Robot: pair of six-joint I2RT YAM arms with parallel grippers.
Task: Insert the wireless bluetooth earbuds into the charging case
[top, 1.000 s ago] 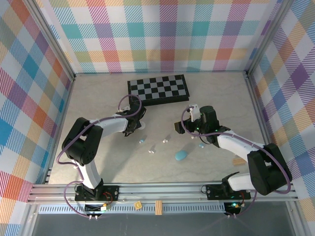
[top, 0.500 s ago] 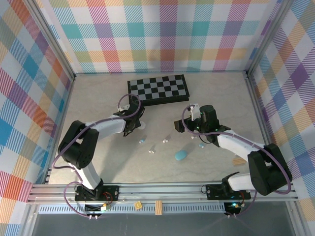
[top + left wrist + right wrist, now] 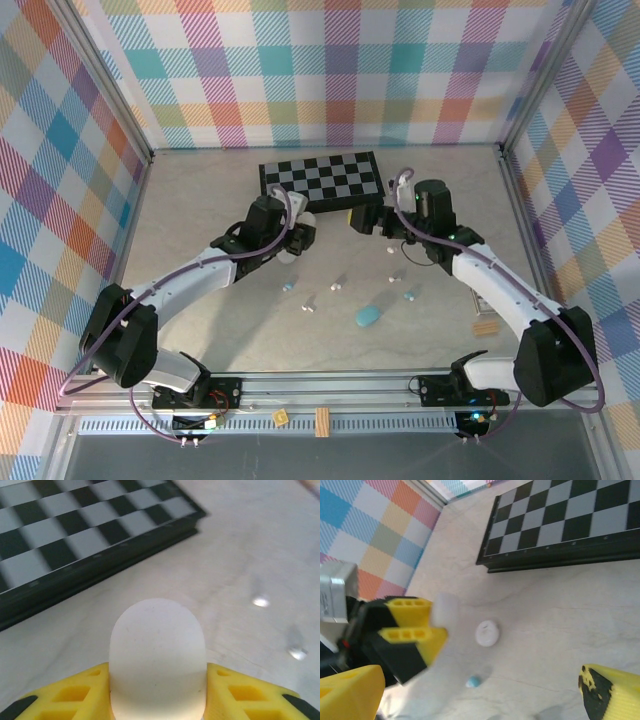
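Left end effector [image 3: 157,682] grips white case [image 3: 157,650], long axis toward chessboard [image 3: 75,535].

Both arms stretch forward, bent in toward each other. The left gripper [image 3: 300,238] pinches a white case [image 3: 157,655] between its jaws; the right gripper [image 3: 366,222] stands wide open, holding nothing.
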